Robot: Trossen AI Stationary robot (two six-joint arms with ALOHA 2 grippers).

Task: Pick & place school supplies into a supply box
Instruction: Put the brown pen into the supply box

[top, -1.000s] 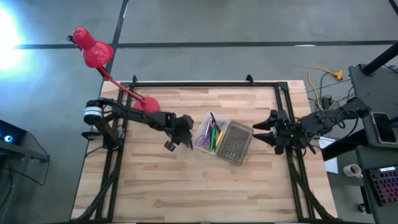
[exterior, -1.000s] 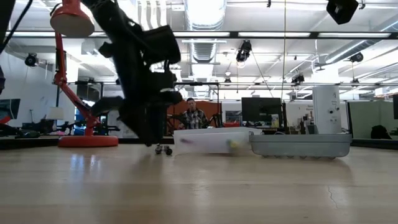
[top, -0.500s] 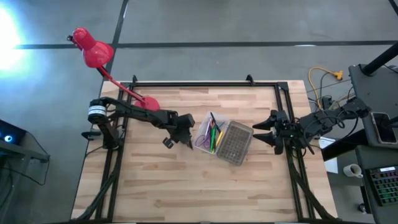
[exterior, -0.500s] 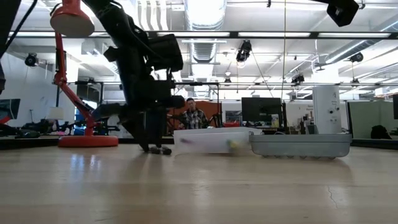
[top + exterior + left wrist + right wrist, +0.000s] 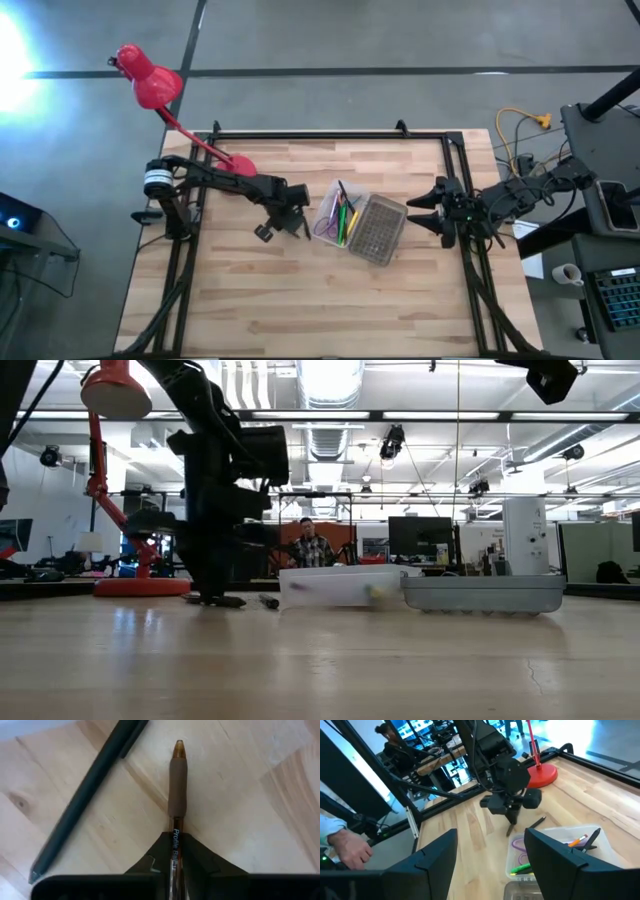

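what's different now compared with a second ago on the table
The left claw has come down to the wooden table beside the clear plastic supply box and shut on a brown-gripped pen. A dark green pen lies loose next to it. The right claw stayed open at the table's right edge; box, grey dotted lid and red desk lamp unmoved.

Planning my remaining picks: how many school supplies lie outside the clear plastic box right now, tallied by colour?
Clear-barrelled pen with a brown rubber grip, pinched in the left gripper: 1
Dark slim pen, loose on the wooden table beside it: 1
Total: 2
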